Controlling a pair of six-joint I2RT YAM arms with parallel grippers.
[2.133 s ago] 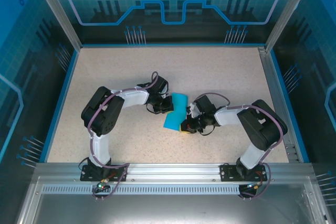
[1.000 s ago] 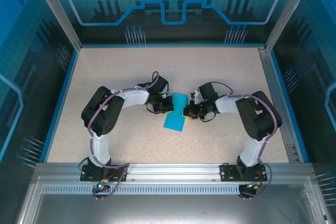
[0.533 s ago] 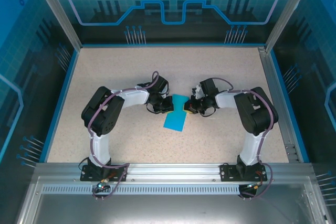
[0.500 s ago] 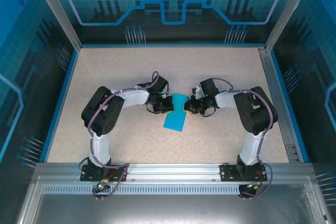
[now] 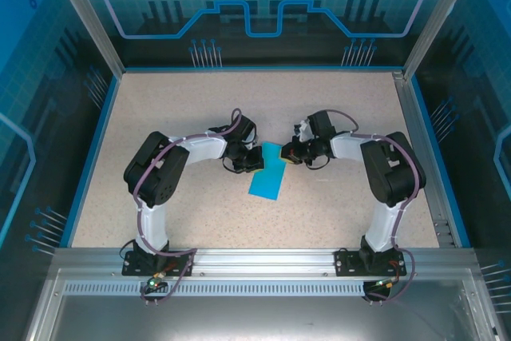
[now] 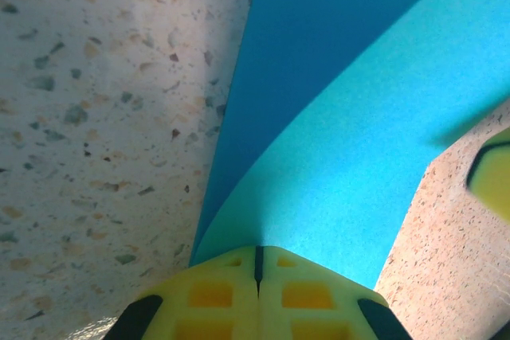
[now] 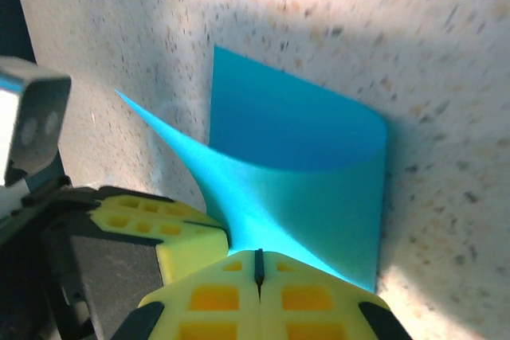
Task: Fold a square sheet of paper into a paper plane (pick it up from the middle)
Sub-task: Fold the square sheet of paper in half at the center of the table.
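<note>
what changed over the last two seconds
The right gripper moved along the right edge of the paper, from the near corner to the far end, and is now shut just off it. The left gripper stayed clamped on the other edge; the paper kept its place.

Matte, smooth cyan square sheet of paper [image 6: 343, 141], speckled matte stone-look table [image 5: 184, 109], waffled yellow rubbery left gripper pads [image 6: 211, 296]

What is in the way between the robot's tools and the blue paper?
Nothing visible. The left tool is shut right on the blue paper and the right tool is shut just beside the paper, which curves up between them.
</note>
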